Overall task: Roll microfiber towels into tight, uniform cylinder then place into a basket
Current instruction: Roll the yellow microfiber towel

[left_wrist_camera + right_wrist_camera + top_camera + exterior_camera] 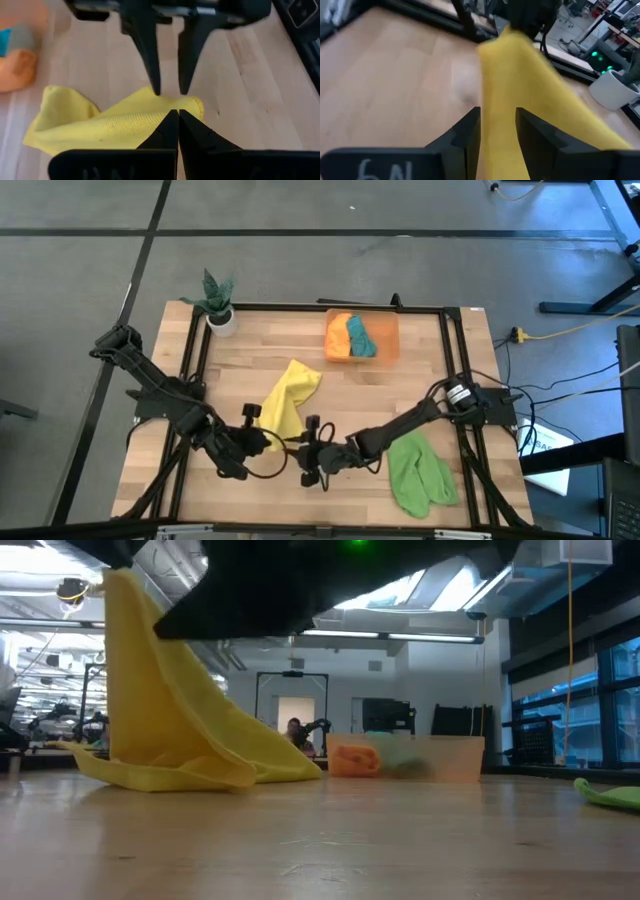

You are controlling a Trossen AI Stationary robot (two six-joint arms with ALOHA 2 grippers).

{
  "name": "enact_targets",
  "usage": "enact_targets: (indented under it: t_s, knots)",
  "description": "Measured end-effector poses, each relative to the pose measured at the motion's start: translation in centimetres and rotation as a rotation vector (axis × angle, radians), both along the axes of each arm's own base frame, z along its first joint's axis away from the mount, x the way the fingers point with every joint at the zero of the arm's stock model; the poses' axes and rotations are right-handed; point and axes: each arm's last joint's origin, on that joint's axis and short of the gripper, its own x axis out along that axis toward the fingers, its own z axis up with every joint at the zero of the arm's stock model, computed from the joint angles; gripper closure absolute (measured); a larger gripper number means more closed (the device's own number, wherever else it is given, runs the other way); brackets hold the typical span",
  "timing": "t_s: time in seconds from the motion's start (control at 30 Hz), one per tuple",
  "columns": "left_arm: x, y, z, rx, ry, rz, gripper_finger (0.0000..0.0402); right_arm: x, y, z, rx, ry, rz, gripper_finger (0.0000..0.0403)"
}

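High view: yellow towel (287, 399) at frame center, one corner lifted.
Left gripper (266, 440): pinched tight on that corner.
Right gripper (309, 450): fingers apart, just beside.
Basket (387, 332): top center.

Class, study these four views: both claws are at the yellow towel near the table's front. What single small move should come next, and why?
Probably the right claw should close on the yellow towel. The left claw is already shut on one corner, lifting the cloth off the table, while the right claw's open fingers straddle the hanging edge. A second grip would let both arms spread it flat for rolling.
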Motion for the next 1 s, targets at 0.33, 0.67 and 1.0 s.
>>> enact_targets:
  t_s: [0.33, 0.67, 1.0]
  knots:
    - [0.2, -0.4, 0.4, 0.013, -0.088, 0.037, 0.0401, 0.7, 0.9, -0.5, -0.023, -0.052, -0.156, 0.0279]
    - [0.1, -1.9, 1.1, -0.010, -0.189, -0.028, 0.0401, 0.7, 0.7, -0.5, 0.028, -0.078, -0.221, 0.0279]
    - [0.8, -1.1, 1.5, 0.056, -0.266, 0.058, 0.0401, 0.1, 2.1, -0.5, 0.054, -0.085, -0.197, 0.0279]
